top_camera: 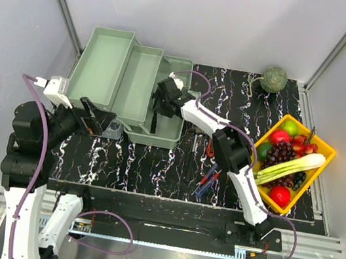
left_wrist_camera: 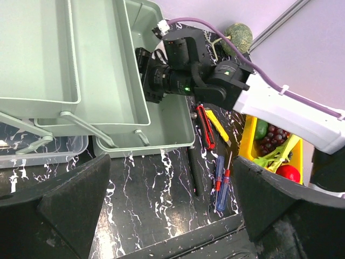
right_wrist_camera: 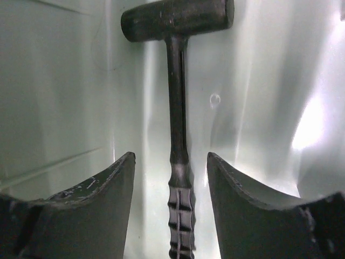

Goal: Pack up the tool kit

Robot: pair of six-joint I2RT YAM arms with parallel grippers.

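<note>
- Black marbled worktop [top_camera: 153, 166] between pale walls, with the toolbox [top_camera: 110, 66] at the back left, trays fanned open.
- From overhead, the right arm reaches into the box's lowest tub. Its wrist hides the fingertips from up here.
- The right wrist view fills that gap: right fingers [right_wrist_camera: 108, 199] stand apart with the hammer [right_wrist_camera: 178, 135] handle between them, clear of both. The hammer lies in the tub with its head at the far end.
- Left fingers [left_wrist_camera: 70, 205] are spread wide with nothing between them, hanging by the box's near left corner.
- Only the left wrist view sorts out the loose tools on the worktop right of the box: pliers [left_wrist_camera: 205, 127], knife [left_wrist_camera: 218, 127], blue screwdriver [left_wrist_camera: 219, 183] and red screwdriver [left_wrist_camera: 227, 175].
- It also catches the clear lid [left_wrist_camera: 43, 148] tucked under the trays.
- Only overhead gives the whole fruit tray [top_camera: 325, 152] at the right edge; the melon [top_camera: 274, 78] at the back shows in the left wrist view too.
</note>
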